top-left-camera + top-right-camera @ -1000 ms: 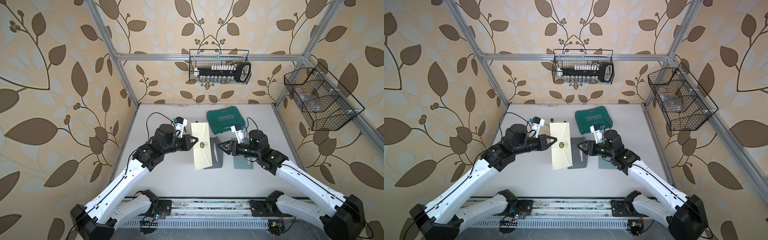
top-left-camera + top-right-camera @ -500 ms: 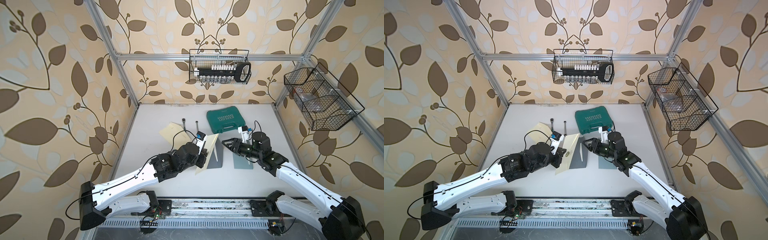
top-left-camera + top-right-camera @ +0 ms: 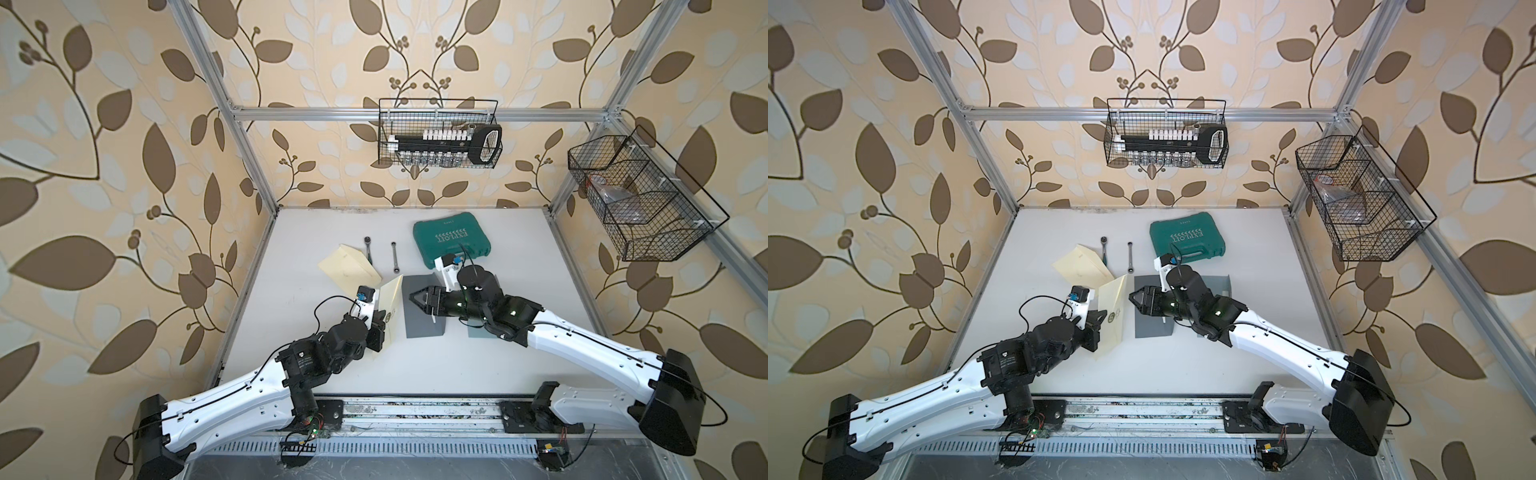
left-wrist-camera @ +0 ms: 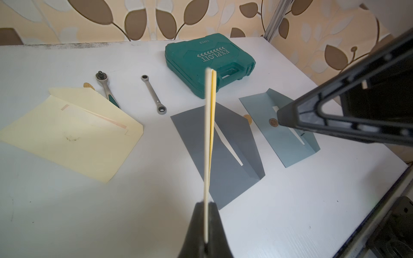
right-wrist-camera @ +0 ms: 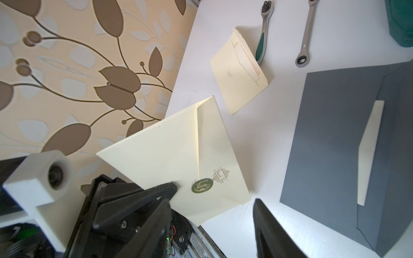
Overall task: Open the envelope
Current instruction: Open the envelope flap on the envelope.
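Left gripper pinches the envelope upright by one edge. Right gripper, jaws apart and empty, hovers just beside its flap. Best to hook the flap near the sticker, peeling gently.

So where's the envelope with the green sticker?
In both top views the stickered envelope is mid-table, pinched in the left gripper, between the flat cream envelope and the dark grey envelope.

The cream envelope is seen edge-on in the left wrist view, its faces hidden. In a top view the light-blue envelope is perhaps half covered by the right arm.
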Available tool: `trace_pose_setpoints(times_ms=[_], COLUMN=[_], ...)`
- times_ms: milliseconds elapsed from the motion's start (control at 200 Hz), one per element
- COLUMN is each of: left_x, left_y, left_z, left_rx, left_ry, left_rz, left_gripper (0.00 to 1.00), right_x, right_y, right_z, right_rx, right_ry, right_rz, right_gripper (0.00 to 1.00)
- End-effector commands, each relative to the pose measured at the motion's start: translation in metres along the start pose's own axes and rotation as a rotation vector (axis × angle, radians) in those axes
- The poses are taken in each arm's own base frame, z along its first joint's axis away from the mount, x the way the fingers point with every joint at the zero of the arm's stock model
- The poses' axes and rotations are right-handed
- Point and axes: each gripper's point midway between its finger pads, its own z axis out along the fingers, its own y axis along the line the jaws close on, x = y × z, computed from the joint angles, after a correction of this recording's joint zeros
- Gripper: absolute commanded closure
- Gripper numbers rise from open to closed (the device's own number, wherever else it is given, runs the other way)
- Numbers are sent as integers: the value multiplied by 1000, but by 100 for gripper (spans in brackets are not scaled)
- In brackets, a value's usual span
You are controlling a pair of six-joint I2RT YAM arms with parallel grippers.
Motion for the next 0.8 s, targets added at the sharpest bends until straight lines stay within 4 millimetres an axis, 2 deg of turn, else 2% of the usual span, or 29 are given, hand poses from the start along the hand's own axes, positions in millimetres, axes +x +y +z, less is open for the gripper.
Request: trace_pose_setpoints(times_ms=[0,450,590,795], left_x=[-17,-13,-10,-9], left_y=[-3,3,17,13], left_z=[-3,3,0,-1], left_rx=[15,-31,-105,-67], left_ry=[-84,-72,-60,-72], left_rz=[-61,-83,-137,-113], left_gripper=[100,100,100,100], right_x=[0,9,12,17], right_y=[-13,-10,-12,-3], right_z=[5,21,24,27], right_rx=[131,219,275,279], right_ry=[-12,72,92,111], right_rz=[-2,70,81,63], right_gripper=[42,41,41,41])
